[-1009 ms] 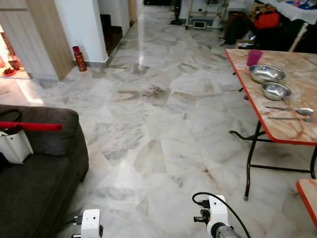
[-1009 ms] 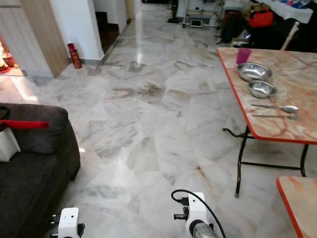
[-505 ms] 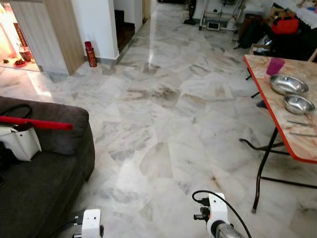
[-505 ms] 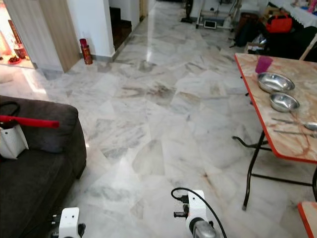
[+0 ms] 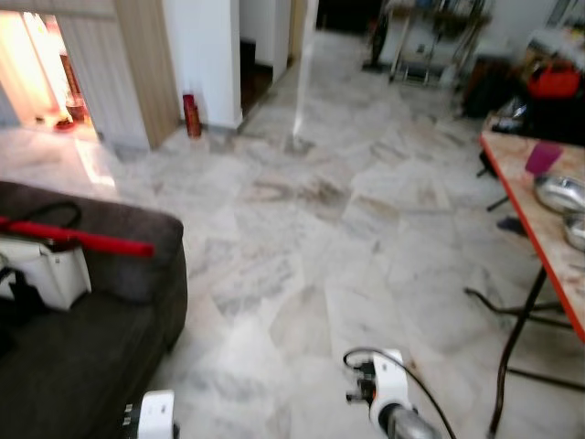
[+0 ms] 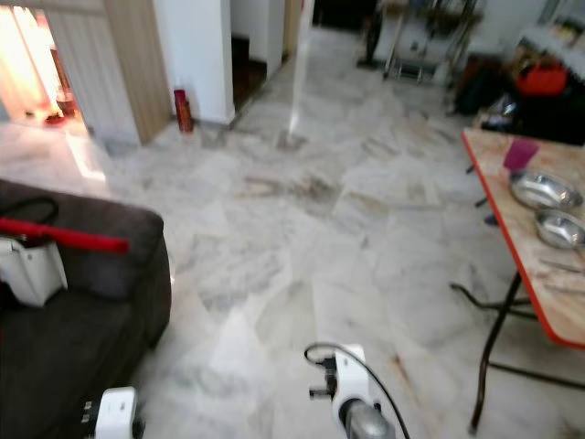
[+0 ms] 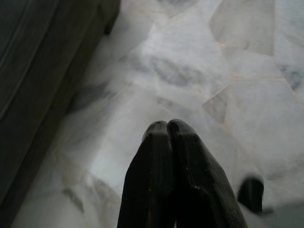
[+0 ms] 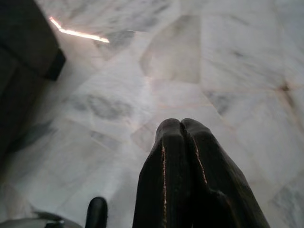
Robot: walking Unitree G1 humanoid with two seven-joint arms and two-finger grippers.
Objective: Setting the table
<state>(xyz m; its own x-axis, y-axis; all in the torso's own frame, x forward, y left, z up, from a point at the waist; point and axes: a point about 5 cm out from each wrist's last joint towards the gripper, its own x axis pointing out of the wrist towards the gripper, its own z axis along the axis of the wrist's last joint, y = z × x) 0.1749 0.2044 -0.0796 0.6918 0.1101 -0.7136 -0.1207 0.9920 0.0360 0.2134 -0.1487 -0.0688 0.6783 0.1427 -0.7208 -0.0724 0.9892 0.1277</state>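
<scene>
Kept both claws closed and empty: left gripper (image 7: 167,124) with fingertips pressed together over the marble floor (image 5: 302,229) close by the dark sofa (image 5: 82,357), right gripper (image 8: 180,121) likewise pinched shut above bare tiles, arms hung low. Swung the head view leftward over the last second, with some blur, so took in more of the sofa, the white bag (image 5: 55,270) and the red stick (image 5: 82,238) lying across it, and less of the table (image 6: 526,233), now cut by the right edge. Found the table's things unmoved on it: pink cup (image 6: 521,154) at the far end, two steel bowls (image 6: 545,190) just nearer. Judged from this that no setting step had begun; seemed turned away from the table, perhaps to fetch something or reposition, with a turn back needed before any placing.
</scene>
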